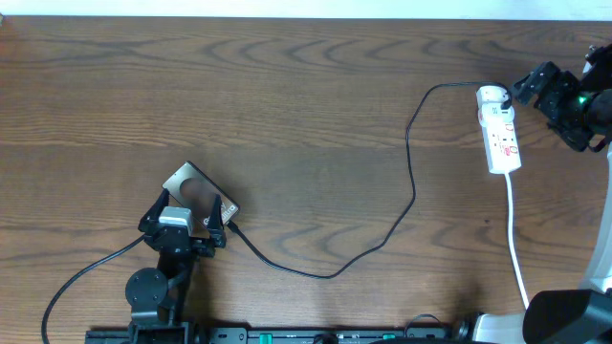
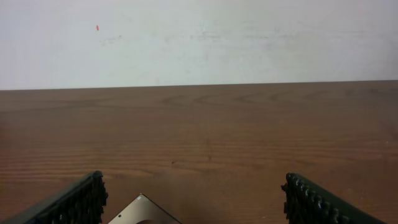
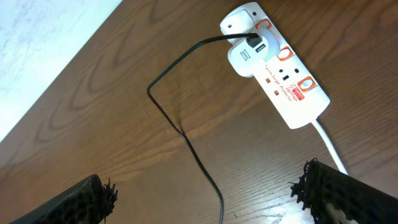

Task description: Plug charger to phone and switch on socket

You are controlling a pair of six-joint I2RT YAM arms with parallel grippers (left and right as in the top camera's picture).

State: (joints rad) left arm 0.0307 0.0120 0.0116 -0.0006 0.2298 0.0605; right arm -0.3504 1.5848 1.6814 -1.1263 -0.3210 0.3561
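The phone (image 1: 191,183) lies tilted at the table's front left; only its silvery corner (image 2: 143,210) shows in the left wrist view. My left gripper (image 1: 188,216) hovers over its near half, open, with a finger on each side (image 2: 196,202). The charger, a thin black cable (image 1: 411,182), runs from the white adapter on the socket (image 1: 500,134) in a long loop to the phone's near right edge. Its tip is hidden beside my finger. My right gripper (image 1: 532,91) is open just right of the socket's far end. In the right wrist view the socket (image 3: 292,84) and the charger cable (image 3: 186,140) lie beyond its fingers (image 3: 208,199).
The socket's white lead (image 1: 516,239) trails toward the front right edge. A thicker black robot cable (image 1: 86,272) curves at the front left by the left arm's base (image 1: 148,291). A white wall borders the table's far edge (image 2: 199,43).
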